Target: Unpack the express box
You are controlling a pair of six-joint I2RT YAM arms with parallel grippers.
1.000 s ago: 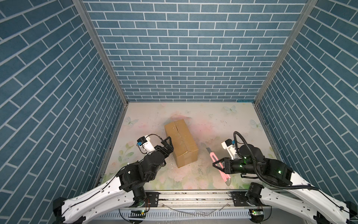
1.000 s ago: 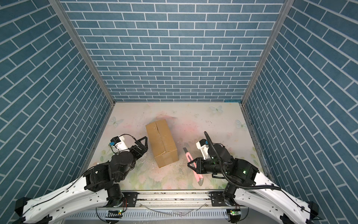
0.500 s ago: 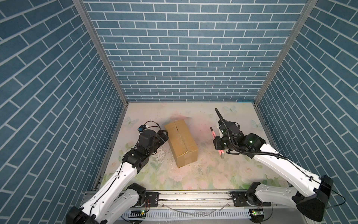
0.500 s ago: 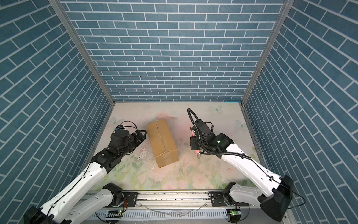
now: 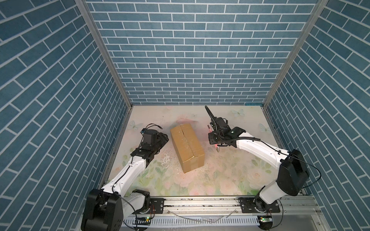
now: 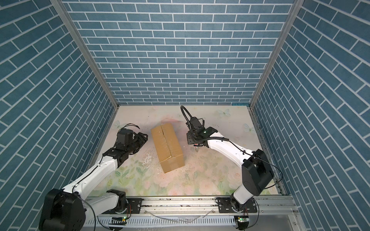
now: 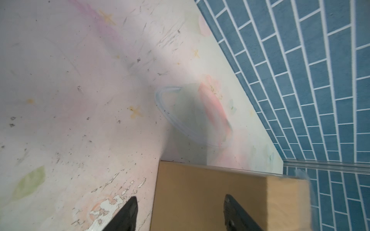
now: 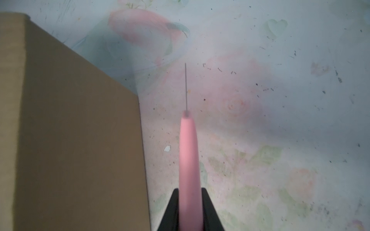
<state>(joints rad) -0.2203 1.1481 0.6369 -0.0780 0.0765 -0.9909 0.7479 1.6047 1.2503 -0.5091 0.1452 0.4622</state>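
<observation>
The express box is a plain brown carton lying closed on the floral table, its top seam running lengthwise. My left gripper hangs just left of the box's far half. In the left wrist view it is open, one finger over the table and the other in front of the box's side. My right gripper is to the right of the box, shut on a pink knife whose thin blade points ahead, beside the box.
Blue brick walls close in the back and both sides. A metal rail with both arm bases runs along the front edge. The table mat is scuffed, with a flaked patch left of the box.
Both arms have reached forward from the front rail to either side of the box. The right one carried the pink knife forward and lower. The left jaws have narrowed.
</observation>
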